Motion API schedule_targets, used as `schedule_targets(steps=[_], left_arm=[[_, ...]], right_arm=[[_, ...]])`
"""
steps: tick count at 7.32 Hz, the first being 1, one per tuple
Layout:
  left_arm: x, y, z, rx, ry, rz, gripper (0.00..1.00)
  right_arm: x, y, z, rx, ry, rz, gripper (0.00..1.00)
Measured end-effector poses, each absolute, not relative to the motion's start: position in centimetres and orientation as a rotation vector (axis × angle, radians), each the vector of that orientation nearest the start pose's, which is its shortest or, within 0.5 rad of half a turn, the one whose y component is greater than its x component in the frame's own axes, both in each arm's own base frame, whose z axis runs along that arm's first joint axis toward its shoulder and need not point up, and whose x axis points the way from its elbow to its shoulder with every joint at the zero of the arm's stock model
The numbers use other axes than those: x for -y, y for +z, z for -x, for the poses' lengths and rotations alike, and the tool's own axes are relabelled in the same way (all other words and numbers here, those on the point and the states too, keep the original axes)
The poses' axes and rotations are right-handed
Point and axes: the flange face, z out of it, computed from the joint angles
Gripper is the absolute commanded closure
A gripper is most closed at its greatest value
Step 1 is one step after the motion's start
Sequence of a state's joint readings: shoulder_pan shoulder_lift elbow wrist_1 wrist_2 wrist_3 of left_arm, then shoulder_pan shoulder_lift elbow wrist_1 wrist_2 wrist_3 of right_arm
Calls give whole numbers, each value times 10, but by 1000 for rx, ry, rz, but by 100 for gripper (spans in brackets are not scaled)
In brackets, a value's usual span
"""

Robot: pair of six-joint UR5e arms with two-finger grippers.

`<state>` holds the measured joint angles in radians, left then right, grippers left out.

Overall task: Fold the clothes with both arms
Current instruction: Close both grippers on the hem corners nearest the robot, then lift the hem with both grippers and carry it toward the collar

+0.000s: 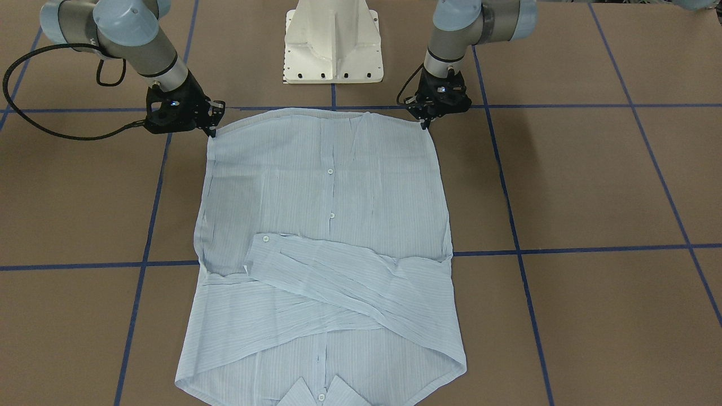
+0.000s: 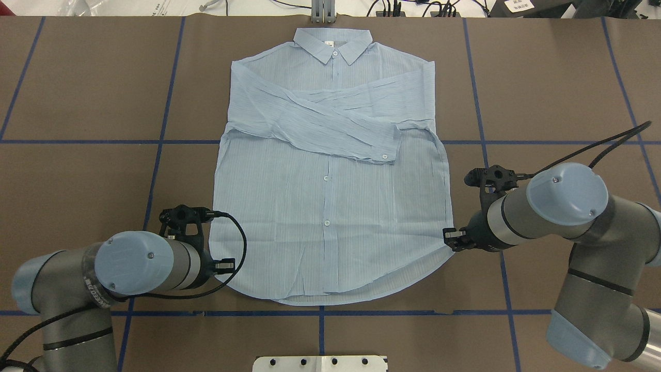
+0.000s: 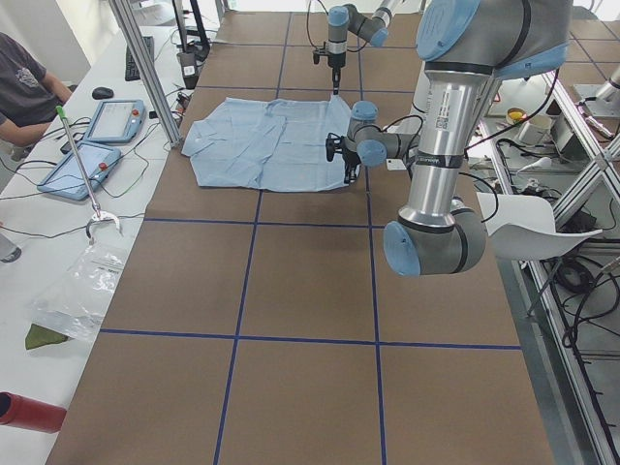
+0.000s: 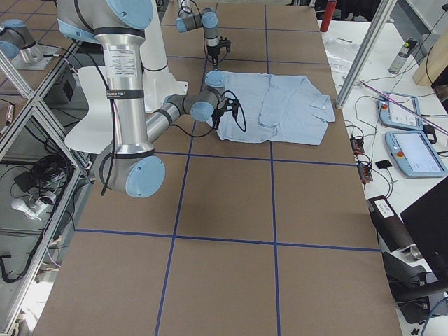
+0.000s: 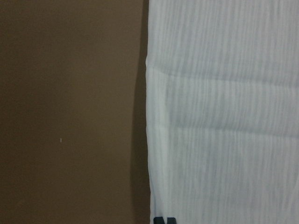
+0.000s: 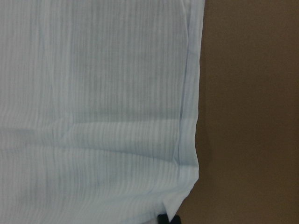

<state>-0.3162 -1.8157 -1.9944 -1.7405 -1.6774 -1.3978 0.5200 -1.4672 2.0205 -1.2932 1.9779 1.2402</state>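
Observation:
The pale blue striped shirt [image 2: 330, 206] lies flat, buttons up, with its collar [image 2: 333, 45] at the far edge and both sleeves folded across the chest [image 2: 320, 121]. My left gripper [image 2: 227, 265] sits at the hem's left corner, shown on the right of the front-facing view [image 1: 424, 123]. My right gripper [image 2: 450, 238] sits at the hem's right corner, also visible in the front-facing view [image 1: 213, 131]. Each wrist view shows the shirt's side edge [image 5: 148, 140] [image 6: 194, 140] running down to a dark fingertip closed at the fabric. Both grippers look shut on the hem corners, low on the table.
The white pedestal base [image 1: 333, 45] stands just behind the hem. Brown table [image 2: 77, 181] with blue tape lines extends to both sides. Tablets [image 3: 114, 121] and a seated person [image 3: 24, 82] are beyond the table's far edge.

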Motion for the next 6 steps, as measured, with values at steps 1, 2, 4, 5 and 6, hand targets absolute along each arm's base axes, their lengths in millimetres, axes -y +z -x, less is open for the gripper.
schedule_targets(steps=[1,2,4,5,6], left_arm=[[298,324,-479,-835,-65,-129,100],[310,324,-470,-835,-41,-142,100],[332,324,-454,-833,-20,-166,100],[340,325,-448,-827,-4,-184,100],[345,326,-445,-824,3,-192,100]], right_arm=[[338,366,396,905,9,11,100],[339,366,395,907,12,12,100],[343,366,391,908,19,10,100],[347,367,387,910,24,12,100],[351,368,383,911,30,15,100]])
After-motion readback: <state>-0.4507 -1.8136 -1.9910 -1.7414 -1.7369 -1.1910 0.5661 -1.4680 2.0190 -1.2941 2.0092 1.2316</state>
